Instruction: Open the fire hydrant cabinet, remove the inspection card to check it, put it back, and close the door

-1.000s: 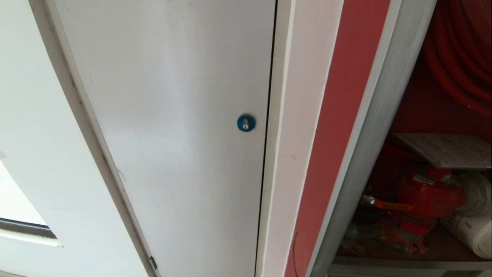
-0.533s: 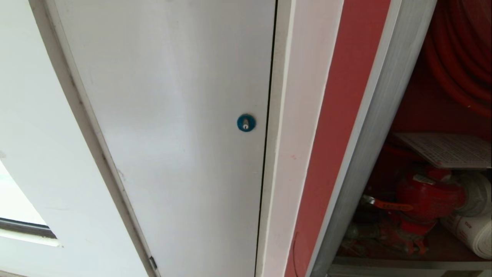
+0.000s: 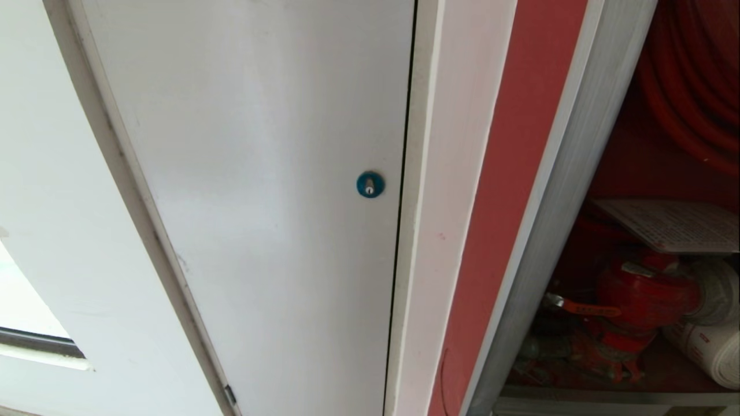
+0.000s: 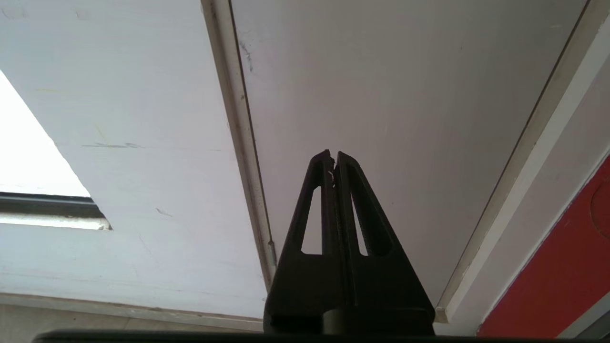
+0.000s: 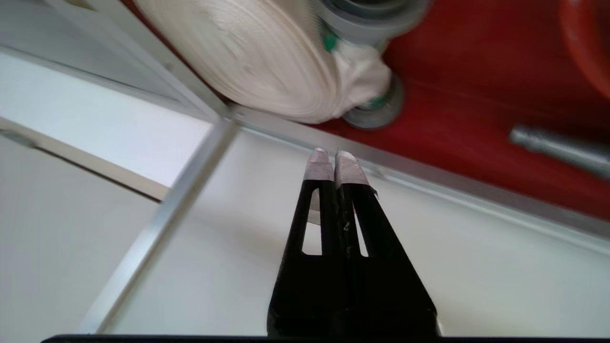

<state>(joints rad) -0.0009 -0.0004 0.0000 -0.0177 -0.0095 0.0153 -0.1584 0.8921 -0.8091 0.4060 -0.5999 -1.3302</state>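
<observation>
Nothing has shifted in the head view since the earlier frames: cabinet standing open, card inside.

Head view: the white panel point(image 3: 260, 202) with its blue round lock point(image 3: 370, 184) fills the middle; at the right the fire hydrant cabinet point(image 3: 569, 173) shows its red interior, where the inspection card point(image 3: 670, 225) lies flat above the red valve point(image 3: 642, 294), beside the white rolled hose point(image 3: 711, 346). Neither arm appears here. Left wrist view: the left gripper point(image 4: 333, 157), fingers pressed together and empty, points at the white panel. Right wrist view: the right gripper point(image 5: 333, 155), fingers together and holding nothing, hangs near the cabinet's silver lower frame, close to the rolled hose.
</observation>
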